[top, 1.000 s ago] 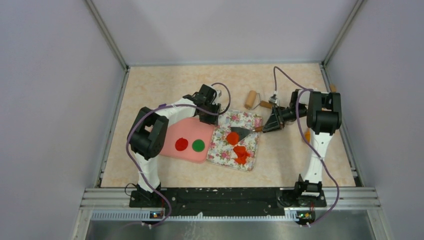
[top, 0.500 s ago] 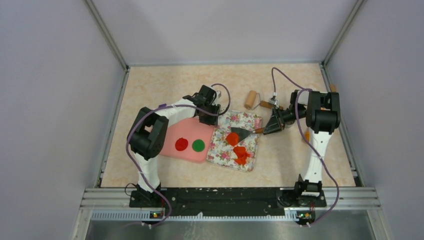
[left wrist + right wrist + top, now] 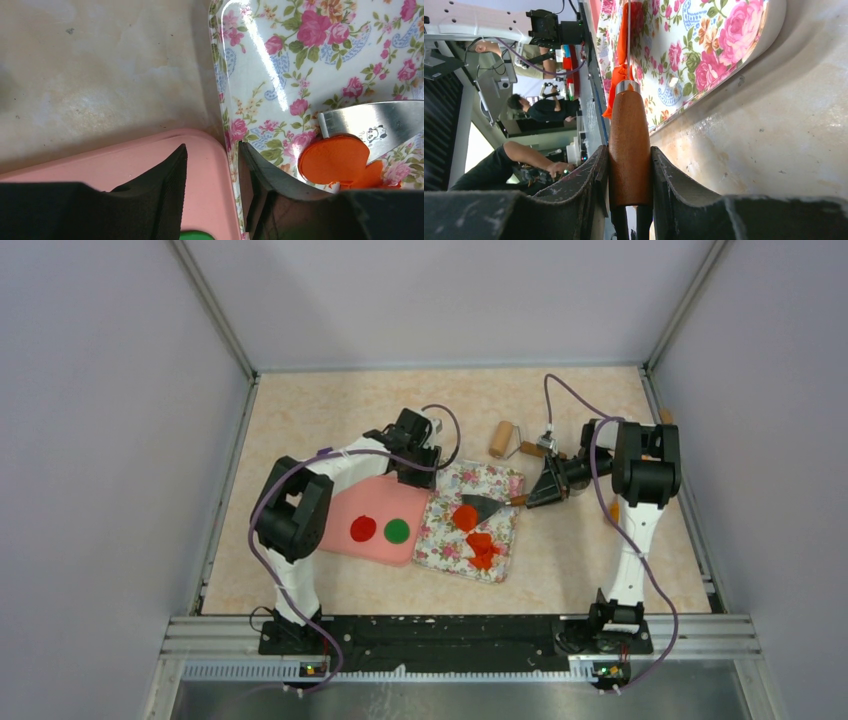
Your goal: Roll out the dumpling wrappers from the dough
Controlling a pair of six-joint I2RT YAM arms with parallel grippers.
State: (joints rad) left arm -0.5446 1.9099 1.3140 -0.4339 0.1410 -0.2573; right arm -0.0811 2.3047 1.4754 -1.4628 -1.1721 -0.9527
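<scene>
Orange-red clay, pressed into a small round disc [image 3: 464,517], is seen on a flowered tray [image 3: 440,540], its edge resting on the steel blade of a spatula [image 3: 487,505]. A ragged scrap [image 3: 483,550] of the same clay is seen just nearer on the tray. The spatula's long axis is laid from the disc out over the tray's right edge to a wooden handle [image 3: 629,140], which is pinched between the jaws of the right gripper [image 3: 629,170]; that arm is judged the one placed to lift. The left gripper [image 3: 212,170], jaws spread and holding nothing, is held over the far corner where the tray meets a pink board [image 3: 378,500]. A red disc [image 3: 363,529] and a green disc [image 3: 397,531] are set there, with bare board around them for a third.
</scene>
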